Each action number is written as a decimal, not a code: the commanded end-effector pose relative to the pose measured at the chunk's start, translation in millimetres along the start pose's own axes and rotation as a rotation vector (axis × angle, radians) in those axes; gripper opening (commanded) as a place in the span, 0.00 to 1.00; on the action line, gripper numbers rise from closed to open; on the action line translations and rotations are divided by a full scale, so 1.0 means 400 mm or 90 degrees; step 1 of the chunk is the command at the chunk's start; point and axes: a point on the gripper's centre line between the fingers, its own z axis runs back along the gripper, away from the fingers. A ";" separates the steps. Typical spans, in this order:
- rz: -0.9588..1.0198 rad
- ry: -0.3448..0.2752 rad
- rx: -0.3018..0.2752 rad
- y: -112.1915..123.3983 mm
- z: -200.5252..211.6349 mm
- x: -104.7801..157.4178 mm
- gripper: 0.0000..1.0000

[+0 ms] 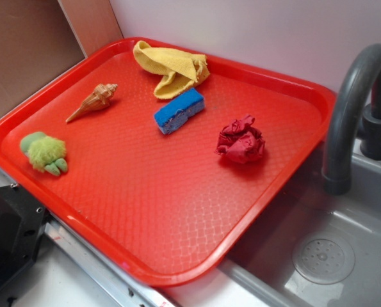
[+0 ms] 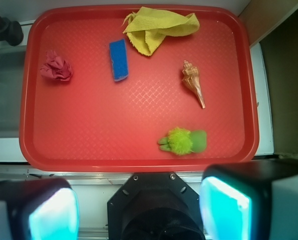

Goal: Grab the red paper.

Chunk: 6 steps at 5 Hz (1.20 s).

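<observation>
The red paper [image 1: 241,140] is a dark crimson crumpled wad lying on the right part of the red tray [image 1: 196,252]. In the wrist view the red paper [image 2: 55,67] sits at the upper left of the tray [image 2: 28,125]. My gripper [image 2: 138,207] is open and empty, its two cyan-padded fingers [image 2: 53,215] wide apart at the bottom of the wrist view, high above the tray's near edge and far from the paper. The gripper does not show in the exterior view.
On the tray lie a blue sponge [image 1: 178,110], a yellow cloth [image 1: 172,67], a seashell [image 1: 94,102] and a green fuzzy toy [image 1: 45,152]. A grey sink [image 1: 331,256] with a dark faucet [image 1: 353,96] stands right of the tray.
</observation>
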 end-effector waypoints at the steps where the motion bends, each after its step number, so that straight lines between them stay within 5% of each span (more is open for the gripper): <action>1: 0.000 0.000 0.000 0.000 0.000 0.000 1.00; 4: -0.306 -0.030 0.046 -0.044 -0.065 0.130 1.00; 6: -0.556 -0.078 0.024 -0.136 -0.146 0.243 1.00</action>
